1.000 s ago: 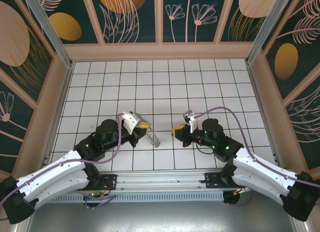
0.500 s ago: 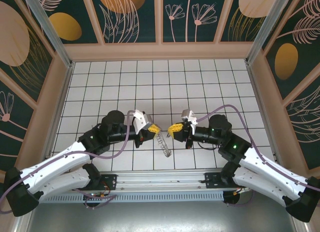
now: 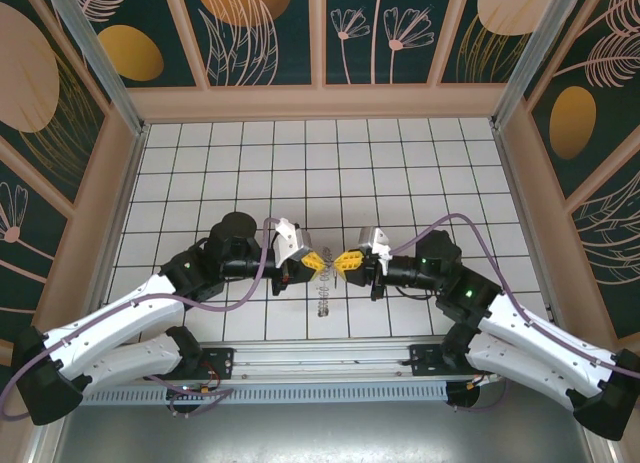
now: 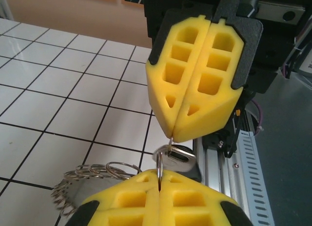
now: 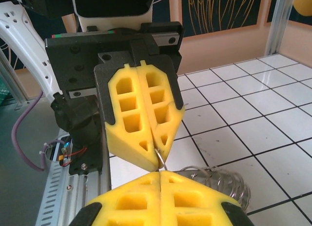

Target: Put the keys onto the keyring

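White-tiled table (image 3: 200, 163), middle of its near edge: the left gripper (image 3: 312, 260) is clamped on the keyring (image 3: 322, 295). Tip-to-tip with it, the right gripper (image 3: 350, 262) pinches the key (image 4: 176, 155).

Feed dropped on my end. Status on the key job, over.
Left gripper shut on keyring. Right gripper shut on key. Tips nearly touching, key against ring. No obstruction seen.

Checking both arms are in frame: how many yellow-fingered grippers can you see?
2. The left gripper, pinching the keyring, and the right gripper meet tip to tip, both shut, over the near-centre tiles.
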### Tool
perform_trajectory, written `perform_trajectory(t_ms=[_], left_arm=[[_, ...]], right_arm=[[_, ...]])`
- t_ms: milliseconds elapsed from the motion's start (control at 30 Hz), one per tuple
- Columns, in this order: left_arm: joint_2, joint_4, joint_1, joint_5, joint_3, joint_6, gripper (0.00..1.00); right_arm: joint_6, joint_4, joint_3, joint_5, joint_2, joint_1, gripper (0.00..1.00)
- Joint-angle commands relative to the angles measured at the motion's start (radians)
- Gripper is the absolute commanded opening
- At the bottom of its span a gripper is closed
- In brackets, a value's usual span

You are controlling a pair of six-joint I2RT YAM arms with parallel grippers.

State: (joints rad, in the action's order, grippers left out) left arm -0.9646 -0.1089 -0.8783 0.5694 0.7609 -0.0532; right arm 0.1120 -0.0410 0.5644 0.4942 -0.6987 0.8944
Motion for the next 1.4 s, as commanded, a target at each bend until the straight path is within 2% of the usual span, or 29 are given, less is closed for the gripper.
perform_trajectory(t_ms=[0, 367, 733, 1367], left_arm=[[-0.005, 0.006, -0.003, 0.046, 0.039, -0.024, 0.0], [-0.013, 0.008, -0.003, 0.057, 0.048, -0.025, 0.0], [-0.013, 0.008, -0.003, 0.063, 0.056, -0.025, 0.0], [-0.006, 0.014, -0.002, 0.083, 0.061, -0.011, 0.0]], right_arm=[[0.037, -0.021, 0.002, -0.018, 0.018, 0.011, 0.0], [0.048, -0.031, -0.014, -0.072, 0.052, 0.022, 0.0], [0.035, -0.03, -0.014, -0.008, 0.029, 0.028, 0.0], [0.04, -0.045, -0.018, -0.011, 0.031, 0.042, 0.0]])
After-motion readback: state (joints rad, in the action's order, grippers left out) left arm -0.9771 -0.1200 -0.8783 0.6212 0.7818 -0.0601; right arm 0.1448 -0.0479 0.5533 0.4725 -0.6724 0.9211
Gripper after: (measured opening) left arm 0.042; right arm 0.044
